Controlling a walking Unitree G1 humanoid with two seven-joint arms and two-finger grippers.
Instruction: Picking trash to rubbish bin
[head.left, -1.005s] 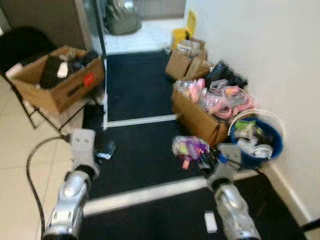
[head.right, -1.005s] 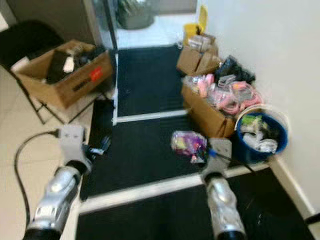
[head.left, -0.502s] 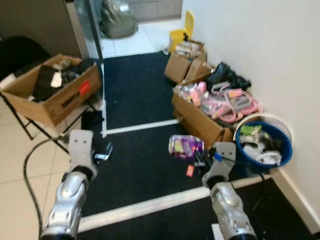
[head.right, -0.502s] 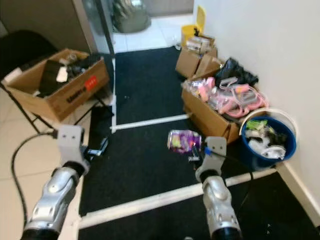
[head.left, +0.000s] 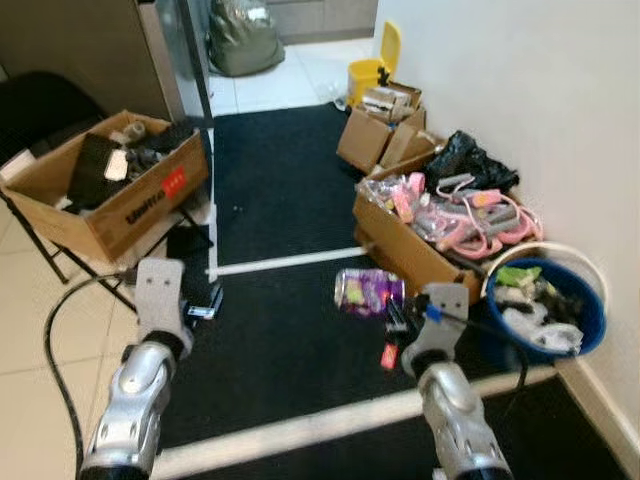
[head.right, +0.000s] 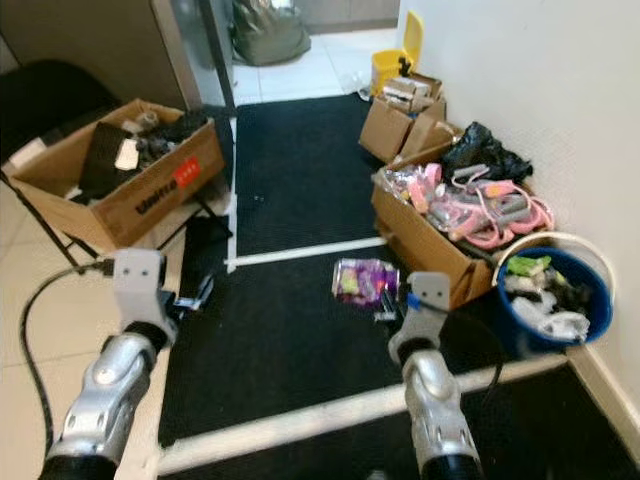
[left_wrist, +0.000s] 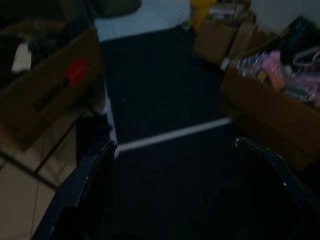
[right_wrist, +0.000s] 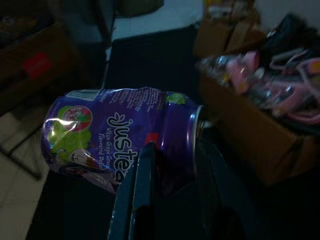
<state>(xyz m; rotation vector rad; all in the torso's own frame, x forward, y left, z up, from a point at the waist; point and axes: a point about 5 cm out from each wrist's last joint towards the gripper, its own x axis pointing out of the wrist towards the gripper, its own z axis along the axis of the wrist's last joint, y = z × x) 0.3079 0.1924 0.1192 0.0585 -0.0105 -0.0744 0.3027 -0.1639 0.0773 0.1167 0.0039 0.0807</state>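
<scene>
My right gripper (right_wrist: 172, 160) is shut on a crushed purple drink can (right_wrist: 120, 132), which lies sideways between its black fingers (right_wrist: 142, 190). In the eye views the can (head.left: 367, 293) hangs above the black mat, left of the blue rubbish bin (head.left: 592, 322). The bin has a white rim, stands against the wall and holds white and green trash. My left gripper (left_wrist: 175, 150) is open and holds nothing, low over the mat's left edge. A small red tag (head.left: 388, 355) lies on the mat below the right gripper.
An open cardboard box (head.left: 405, 245) of pink items stands between the can and the bin. Another box (head.left: 110, 195) rests on a black stand at the left. Small boxes (head.left: 375, 135), a yellow bin (head.left: 372, 65) and a black bag (head.left: 470, 160) line the right wall. A cable (head.left: 55, 330) loops over the tiles.
The whole picture has shifted and sharpened, so the camera moved. The can stays in my right gripper, still left of the bin. The left arm keeps its pose.
</scene>
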